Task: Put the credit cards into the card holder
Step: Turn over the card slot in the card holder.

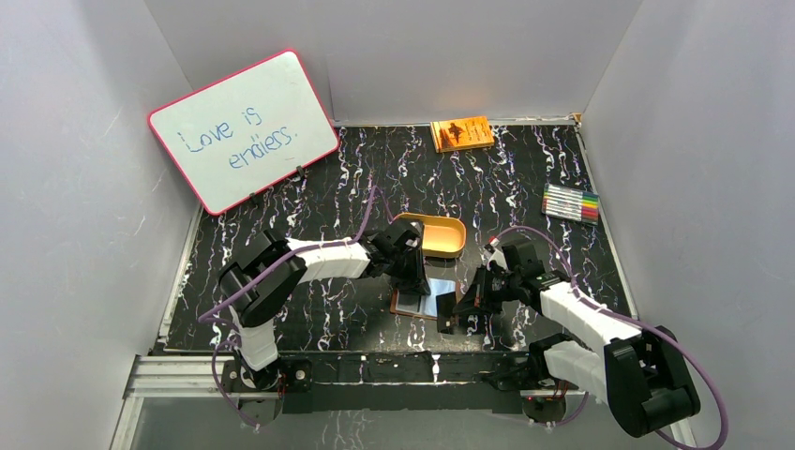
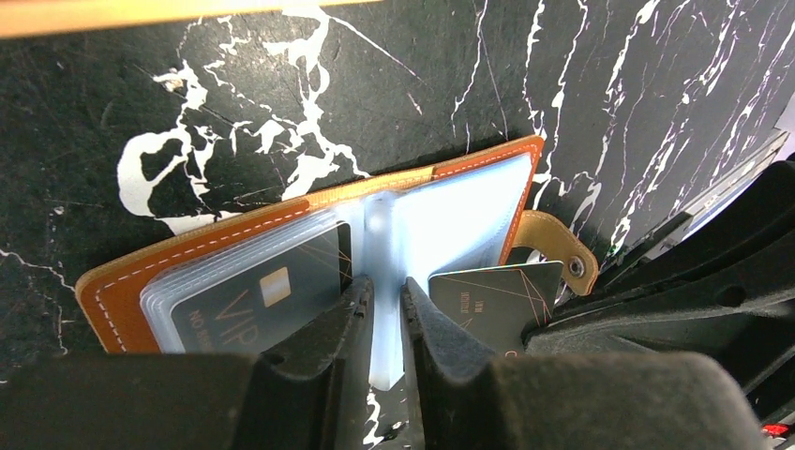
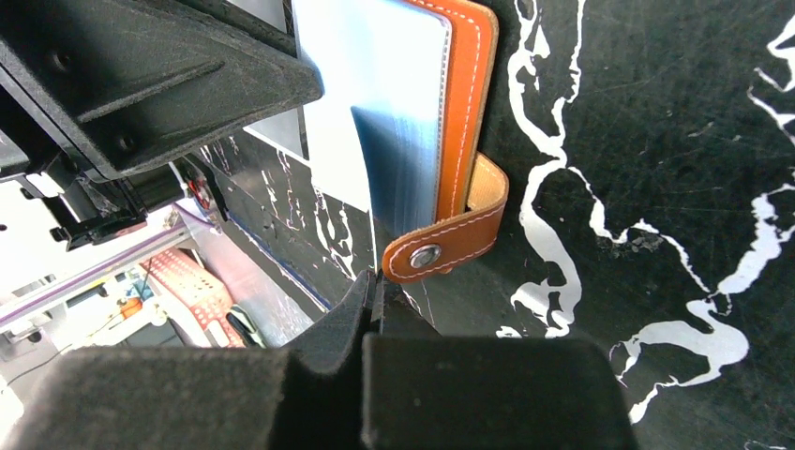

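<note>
The card holder (image 2: 117, 295) lies open on the bench (image 1: 525, 187), just near-side of the tan tray (image 1: 441, 234). Its long axis runs left to right, with the snap strap (image 3: 441, 246) toward the right arm. The left hand (image 2: 384, 295) pinches its upright clear sleeve (image 2: 380, 234). The right hand (image 3: 375, 286) is clenched on a dark credit card (image 2: 487, 298).

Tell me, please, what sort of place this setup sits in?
Probably a lab test booth, not a home: plain white walls box in a black marbled table, with staged props like a whiteboard and a pack of markers.
</note>
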{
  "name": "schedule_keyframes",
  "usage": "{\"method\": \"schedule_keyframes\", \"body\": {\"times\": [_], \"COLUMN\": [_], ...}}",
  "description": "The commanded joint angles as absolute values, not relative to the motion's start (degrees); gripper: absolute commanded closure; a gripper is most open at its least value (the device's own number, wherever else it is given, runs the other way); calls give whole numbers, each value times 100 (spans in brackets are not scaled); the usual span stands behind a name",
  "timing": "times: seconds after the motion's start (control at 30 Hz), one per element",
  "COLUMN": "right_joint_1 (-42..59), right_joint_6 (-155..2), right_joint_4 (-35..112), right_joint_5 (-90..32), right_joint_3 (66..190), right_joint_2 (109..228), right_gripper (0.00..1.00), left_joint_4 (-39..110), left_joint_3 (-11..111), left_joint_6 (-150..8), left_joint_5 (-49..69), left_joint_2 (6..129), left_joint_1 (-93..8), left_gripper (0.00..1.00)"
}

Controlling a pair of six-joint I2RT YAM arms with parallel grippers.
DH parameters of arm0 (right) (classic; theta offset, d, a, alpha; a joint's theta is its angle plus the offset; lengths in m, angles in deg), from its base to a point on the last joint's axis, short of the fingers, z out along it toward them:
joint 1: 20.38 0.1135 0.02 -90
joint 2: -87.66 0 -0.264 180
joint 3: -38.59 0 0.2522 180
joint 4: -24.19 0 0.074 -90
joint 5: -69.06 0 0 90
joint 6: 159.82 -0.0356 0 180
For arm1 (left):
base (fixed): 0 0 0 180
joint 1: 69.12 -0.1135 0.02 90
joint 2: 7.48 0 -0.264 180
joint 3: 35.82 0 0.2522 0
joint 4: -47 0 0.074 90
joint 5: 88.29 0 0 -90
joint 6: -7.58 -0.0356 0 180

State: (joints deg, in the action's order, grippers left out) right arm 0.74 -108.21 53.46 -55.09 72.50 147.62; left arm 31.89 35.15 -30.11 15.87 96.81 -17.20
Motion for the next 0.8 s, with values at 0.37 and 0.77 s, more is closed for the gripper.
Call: {"method": "schedule_keyframes", "body": {"times": [0.37,0.77], "right_joint_1": [120,114], "right_joint_6": [-10638,-10489], "right_joint_4": [5757,6760], "right_joint_5": [-5506,-4941], "right_joint_3": [7812,7987], "right_joint_2": [14516,13847], "right_gripper": [100,100], "left_joint_4": [2410,2392], "left_joint_3": [3453,3348], "left_joint_6": [-3223,-3154], "left_joint_5": [1046,912], "left_joint_2": [10035,9979], "left_joint_1": [-1682,-1680], "left_gripper": [100,100]}}
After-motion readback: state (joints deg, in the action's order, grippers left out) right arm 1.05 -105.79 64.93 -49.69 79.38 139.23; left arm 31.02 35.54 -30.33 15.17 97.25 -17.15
